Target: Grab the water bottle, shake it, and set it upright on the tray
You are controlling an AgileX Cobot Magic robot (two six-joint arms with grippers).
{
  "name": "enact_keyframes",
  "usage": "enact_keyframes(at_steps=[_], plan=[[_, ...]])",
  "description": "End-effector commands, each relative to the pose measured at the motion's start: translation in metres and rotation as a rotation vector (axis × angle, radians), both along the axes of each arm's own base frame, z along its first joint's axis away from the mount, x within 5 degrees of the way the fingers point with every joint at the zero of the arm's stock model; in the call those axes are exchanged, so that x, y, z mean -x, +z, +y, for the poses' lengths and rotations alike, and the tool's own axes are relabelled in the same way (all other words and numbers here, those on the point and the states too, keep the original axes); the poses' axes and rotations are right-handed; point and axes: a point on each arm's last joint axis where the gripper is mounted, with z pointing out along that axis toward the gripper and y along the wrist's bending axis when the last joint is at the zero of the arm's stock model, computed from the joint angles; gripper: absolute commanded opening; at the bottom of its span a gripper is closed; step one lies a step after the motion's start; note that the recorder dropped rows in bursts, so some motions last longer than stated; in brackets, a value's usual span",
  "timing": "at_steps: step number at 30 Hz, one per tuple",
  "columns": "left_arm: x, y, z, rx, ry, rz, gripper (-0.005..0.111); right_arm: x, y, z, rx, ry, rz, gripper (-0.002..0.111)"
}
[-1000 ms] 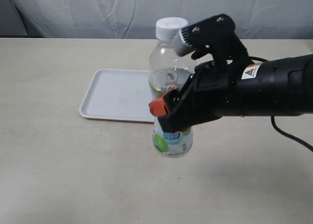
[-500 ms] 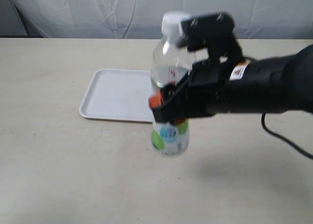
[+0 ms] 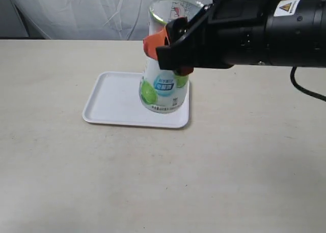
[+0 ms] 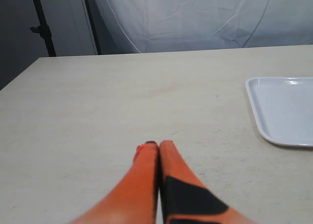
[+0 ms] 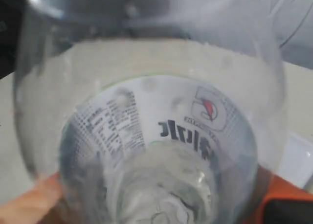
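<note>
Currently the jaws of your right gripper clamp the clear plastic lime-labelled water bottle, its base showing against the flat white rectangular tray; your left gripper has its jaws pressed together, empty.

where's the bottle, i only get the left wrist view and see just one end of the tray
Observer: In the exterior view the right jaws are clamped around the middle of the bottle.
Operator: is it on the tray yet
Observer: Its base shows over the right end of the tray; I cannot tell whether it touches.
Operator: upright?
Observer: Roughly, base down; the top of the frame cuts off its cap.
</note>
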Motion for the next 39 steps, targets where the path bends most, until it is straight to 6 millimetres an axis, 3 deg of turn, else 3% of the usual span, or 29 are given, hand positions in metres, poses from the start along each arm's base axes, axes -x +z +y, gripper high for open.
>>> enact_keyframes(at_steps=[1,3,5,6,10,12,13,15,16,18,19,22,24,26,29,31,35,39], plan=[[0.0,0.001,0.0,0.016,0.001,-0.017,0.0,-0.003,-0.04,0.006,0.123,0.024,0.114,-0.001],[0.0,0.001,0.0,0.016,0.001,-0.017,0.0,-0.005,-0.066,0.009,0.187,0.021,0.169,-0.001],[0.0,0.001,0.0,0.016,0.001,-0.017,0.0,-0.006,-0.08,0.01,0.209,0.009,0.203,-0.001],[0.0,0.001,0.0,0.016,0.001,-0.017,0.0,-0.006,-0.08,0.01,0.203,0.006,0.211,-0.001],[0.0,0.001,0.0,0.016,0.001,-0.017,0.0,0.0,-0.038,0.003,0.095,0.01,0.085,-0.001],[0.0,0.001,0.0,0.016,0.001,-0.017,0.0,-0.013,-0.023,-0.011,0.101,-0.056,-0.097,-0.001],[0.0,0.001,0.0,0.016,0.001,-0.017,0.0,-0.02,-0.022,-0.014,0.052,-0.117,-0.073,-0.001],[0.0,0.001,0.0,0.016,0.001,-0.017,0.0,-0.025,-0.027,-0.015,-0.017,-0.196,0.059,-0.001],[0.0,0.001,0.0,0.016,0.001,-0.017,0.0,-0.017,-0.031,-0.009,0.031,-0.139,0.075,-0.001],[0.0,0.001,0.0,0.016,0.001,-0.017,0.0,0.001,-0.039,0.0,0.267,0.081,-0.106,-0.001],[0.0,0.001,0.0,0.016,0.001,-0.017,0.0,-0.001,-0.04,-0.003,0.311,0.084,-0.157,-0.001],[0.0,0.001,0.0,0.016,0.001,-0.017,0.0,-0.022,-0.038,-0.014,0.152,-0.152,-0.037,-0.001],[0.0,0.001,0.0,0.016,0.001,-0.017,0.0,-0.023,-0.038,-0.013,0.046,-0.232,0.079,-0.001],[0.0,0.001,0.0,0.016,0.001,-0.017,0.0,-0.01,-0.04,-0.002,0.113,-0.126,0.026,-0.001],[0.0,0.001,0.0,0.016,0.001,-0.017,0.0,0.004,-0.044,0.005,0.33,0.074,-0.189,-0.001],[0.0,0.001,0.0,0.016,0.001,-0.017,0.0,-0.005,-0.044,-0.001,0.315,0.004,-0.167,-0.001],[0.0,0.001,0.0,0.016,0.001,-0.017,0.0,-0.031,-0.045,-0.018,0.114,-0.292,0.075,-0.001],[0.0,0.001,0.0,0.016,0.001,-0.017,0.0,-0.04,-0.055,-0.028,0.188,-0.384,0.135,-0.001]])
